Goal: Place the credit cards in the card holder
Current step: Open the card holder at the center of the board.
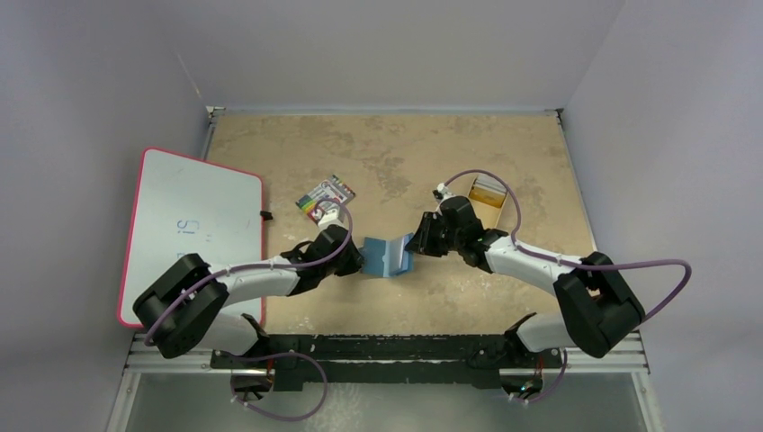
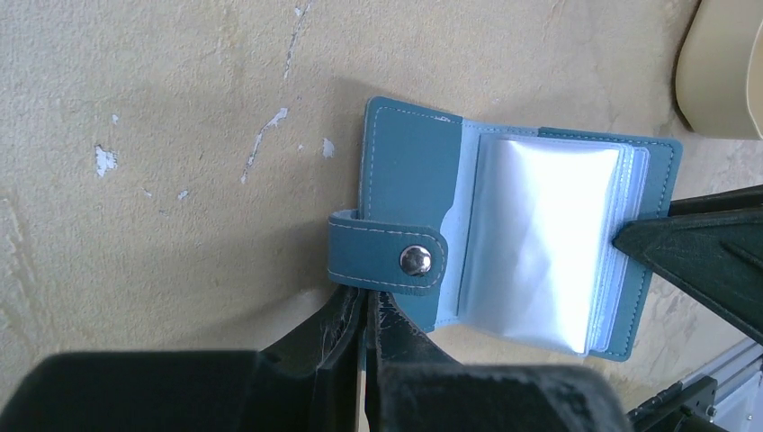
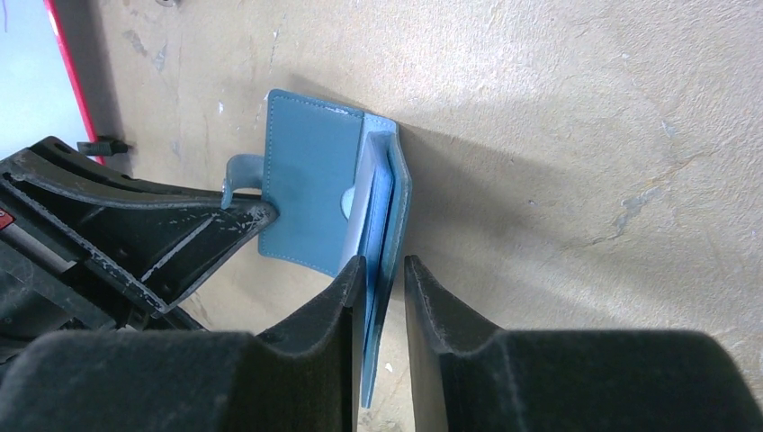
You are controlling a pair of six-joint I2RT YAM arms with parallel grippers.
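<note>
The teal-blue card holder (image 1: 389, 256) stands open in a V between my two grippers. In the left wrist view the card holder (image 2: 409, 171) shows clear plastic sleeves, and my left gripper (image 2: 371, 301) is shut on the edge of its left cover, just under the snap strap. My right gripper (image 3: 384, 263) straddles the right cover and sleeves of the card holder (image 3: 310, 180). Its left finger touches them, while a narrow gap remains at the other finger. The credit cards (image 1: 487, 186), orange-yellow and whitish, lie in the tan tray (image 1: 498, 205) behind the right gripper (image 1: 416, 243).
A flat pack with multicoloured stripes (image 1: 326, 198) lies behind the left gripper (image 1: 357, 261). A white board with a red rim (image 1: 193, 229) hangs over the table's left edge. The tan tray's corner (image 2: 724, 63) shows at the top right of the left wrist view.
</note>
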